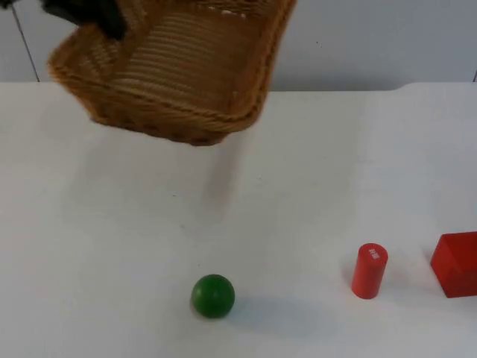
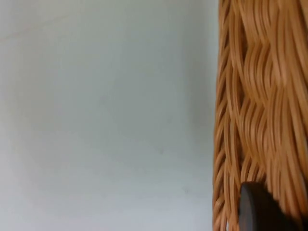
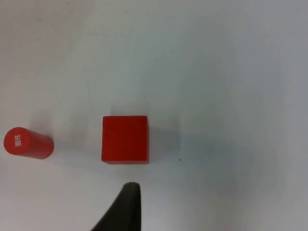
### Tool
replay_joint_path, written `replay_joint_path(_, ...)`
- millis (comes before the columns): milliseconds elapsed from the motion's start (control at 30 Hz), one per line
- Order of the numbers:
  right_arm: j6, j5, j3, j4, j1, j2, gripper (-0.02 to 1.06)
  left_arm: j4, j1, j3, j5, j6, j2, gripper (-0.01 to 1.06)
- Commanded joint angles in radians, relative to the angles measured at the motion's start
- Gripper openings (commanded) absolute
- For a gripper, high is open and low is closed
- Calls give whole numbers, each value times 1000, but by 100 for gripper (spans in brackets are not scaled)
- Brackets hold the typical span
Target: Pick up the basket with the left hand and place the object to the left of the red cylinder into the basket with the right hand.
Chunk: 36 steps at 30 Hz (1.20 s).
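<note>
Jaws of the left gripper (image 1: pixel 112 26) clamp the wicker basket (image 1: pixel 186 74), lifted and tilted. Right gripper (image 3: pixel 126 204), jaw state untellable, hovers above the red cube (image 3: pixel 124 139); next, reach the green ball (image 1: pixel 213 296), left of the red cylinder (image 1: pixel 369 270) on the bench (image 1: pixel 112 246).

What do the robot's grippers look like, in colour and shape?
The left gripper is plain black and bulky; its fingertip is a rounded black pad. The right gripper's fingertip is black too, narrowing to a blunt end.

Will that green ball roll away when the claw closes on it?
Probably: the round, glossy green ball sits free on the flat white table, so an off-centre touch likely sends it rolling. It looks hard, so it should not squash.
</note>
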Motion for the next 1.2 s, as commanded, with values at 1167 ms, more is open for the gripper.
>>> replay_joint_path(1167,-437,-205,4,361,516,72,105,-189,402,997,-99,298,-695,0)
